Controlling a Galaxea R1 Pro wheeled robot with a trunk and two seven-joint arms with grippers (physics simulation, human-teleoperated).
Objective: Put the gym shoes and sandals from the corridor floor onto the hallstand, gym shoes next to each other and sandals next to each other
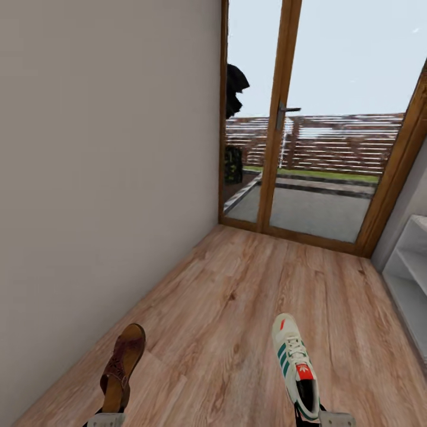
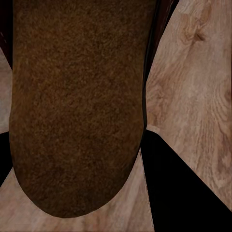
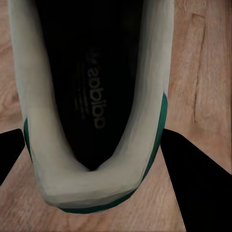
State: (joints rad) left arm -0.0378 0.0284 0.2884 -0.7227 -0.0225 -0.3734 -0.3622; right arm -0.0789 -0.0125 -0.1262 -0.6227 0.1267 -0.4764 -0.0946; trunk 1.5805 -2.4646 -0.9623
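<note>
At the near edge of the head view, the left claw [image 1: 107,418] holds a brown sandal [image 1: 123,366] by its heel end, the toe pointing away toward the far door. Its wrist camera looks along the sandal's rough brown sole [image 2: 77,106], with a black finger [image 2: 179,188] showing on each side of it and plank floor [image 2: 198,82] behind. On the right, the right claw [image 1: 323,417] holds a white gym shoe [image 1: 295,366] by the heel, also toe forward; green stripes run along its side and a red label sits on the tongue. Its wrist camera looks into the shoe's black lining [image 3: 94,82], the white heel rim with a green edge curving between the two black fingers [image 3: 198,179]. Both shoes hang above the light wood floor [image 1: 225,308], well apart from each other. A plain pale wall [image 1: 107,148] runs along the left. At the far end stands a glass door with a wooden frame [image 1: 279,118] and a metal handle [image 1: 283,111]; grey paving and a slatted fence show through the glass. At the right edge, the white shelves of the shoe rack [image 1: 412,279] come into view, nothing visible on them
</note>
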